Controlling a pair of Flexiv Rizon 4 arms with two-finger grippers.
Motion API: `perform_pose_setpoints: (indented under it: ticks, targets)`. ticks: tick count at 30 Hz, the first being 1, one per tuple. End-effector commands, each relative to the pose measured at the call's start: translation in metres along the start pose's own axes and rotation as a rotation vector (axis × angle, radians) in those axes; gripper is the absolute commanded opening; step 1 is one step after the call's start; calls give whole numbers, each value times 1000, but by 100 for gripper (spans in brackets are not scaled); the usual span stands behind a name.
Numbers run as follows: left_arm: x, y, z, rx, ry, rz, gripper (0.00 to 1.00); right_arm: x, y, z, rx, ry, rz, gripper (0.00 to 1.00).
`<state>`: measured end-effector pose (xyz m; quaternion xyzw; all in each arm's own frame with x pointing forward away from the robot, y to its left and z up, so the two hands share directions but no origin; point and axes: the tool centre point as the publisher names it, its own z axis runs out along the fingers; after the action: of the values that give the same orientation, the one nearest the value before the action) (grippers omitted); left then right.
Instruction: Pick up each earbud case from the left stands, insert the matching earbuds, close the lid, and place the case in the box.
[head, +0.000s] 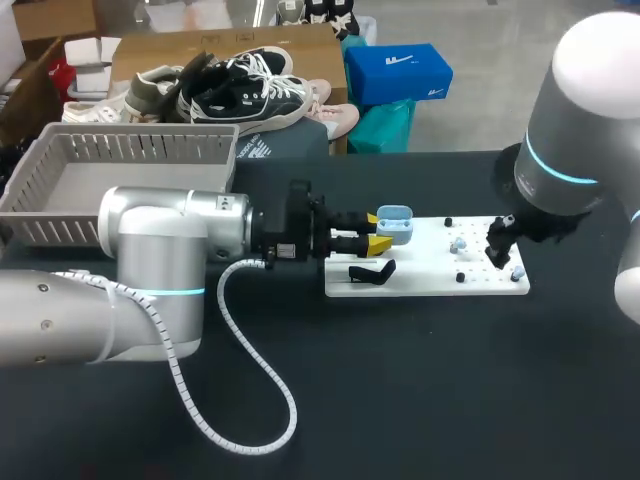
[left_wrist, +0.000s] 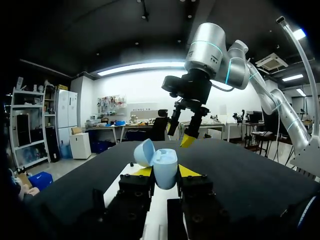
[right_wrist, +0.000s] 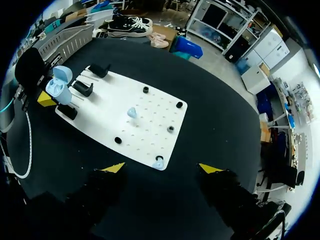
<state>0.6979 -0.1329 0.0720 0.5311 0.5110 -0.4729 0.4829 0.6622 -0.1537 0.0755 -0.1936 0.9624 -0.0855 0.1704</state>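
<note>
My left gripper (head: 378, 232) is shut on a light blue earbud case (head: 396, 224) over the left end of the white board (head: 420, 285). In the left wrist view the case (left_wrist: 165, 170) sits upright between the yellow tips with its lid (left_wrist: 144, 152) swung open. My right gripper (head: 500, 250) hangs over the board's right end. In the right wrist view that gripper (right_wrist: 162, 168) is open wide, with a pale blue earbud (right_wrist: 158, 163) on the board's near edge below and between the fingers. A second earbud (right_wrist: 131, 112) lies mid-board. The held case (right_wrist: 59, 85) shows at the board's far end.
A grey slatted box (head: 60, 215) stands at the back left of the table. Black stands (right_wrist: 83, 88) and small black pegs (right_wrist: 170, 129) rise from the board. A white coiled cable (head: 235, 340) loops across the black table in front of my left arm.
</note>
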Motion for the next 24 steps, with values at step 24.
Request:
perform_pose_setpoints:
  ticks: [24]
  targets:
    - [0, -1, 0, -5, -1, 1, 0, 11, 9, 24, 78, 119, -43, 66]
